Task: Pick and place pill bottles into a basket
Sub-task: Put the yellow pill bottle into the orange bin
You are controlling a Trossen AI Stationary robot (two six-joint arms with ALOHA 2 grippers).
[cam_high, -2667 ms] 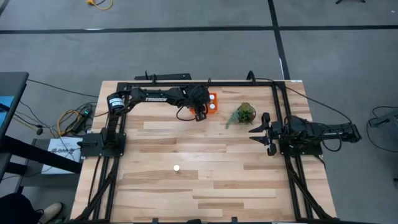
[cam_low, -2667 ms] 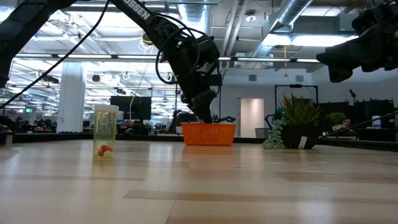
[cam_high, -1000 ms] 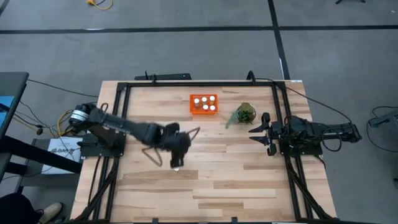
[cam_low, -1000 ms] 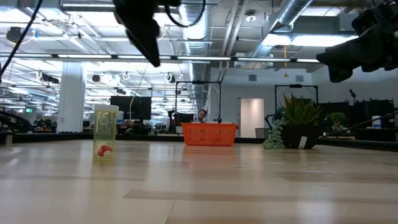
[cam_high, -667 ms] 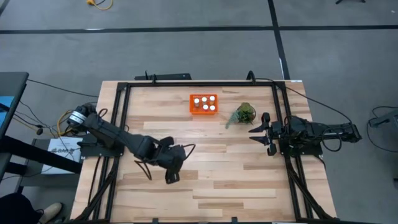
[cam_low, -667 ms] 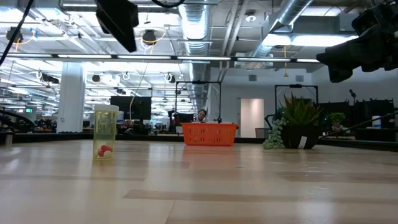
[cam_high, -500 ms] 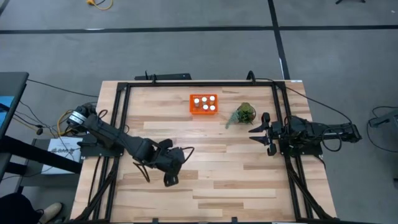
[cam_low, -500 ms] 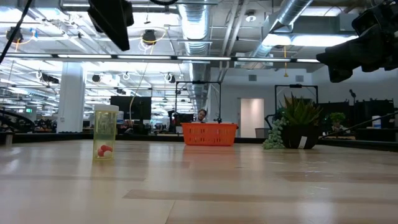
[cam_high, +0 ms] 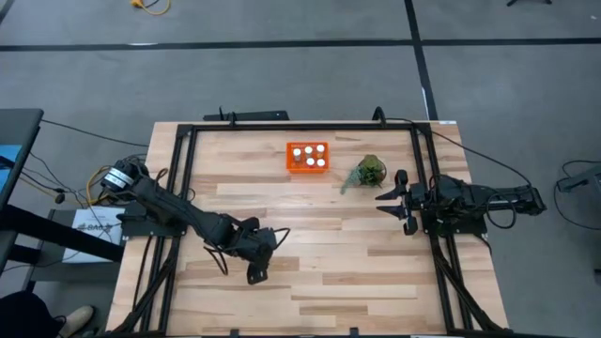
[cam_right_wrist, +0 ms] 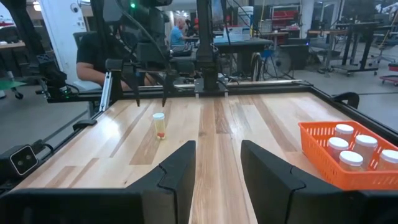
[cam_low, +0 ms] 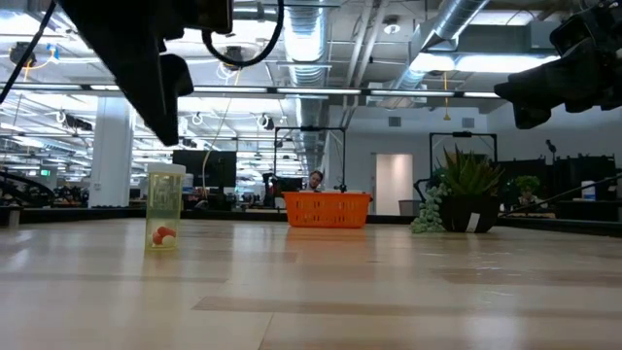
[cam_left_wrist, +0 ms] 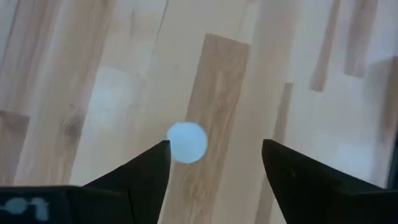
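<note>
From above, your left gripper (cam_high: 255, 272) hung low over the table's (cam_high: 376, 272) middle; the basket (cam_high: 308, 157) held five bottles at twelve o'clock. At table level, the last bottle (cam_low: 164, 208) stood alone. Wrist view: fingers (cam_left_wrist: 146, 171) spread, released, cap (cam_left_wrist: 187, 142) between them. Your right gripper (cam_right_wrist: 217, 163) waited, released.

No lettering, label, brand or number can be read in any of the four views: not on the arms, the bench, the basket, the bottles or in the room behind, where any signs are too small to make out.
</note>
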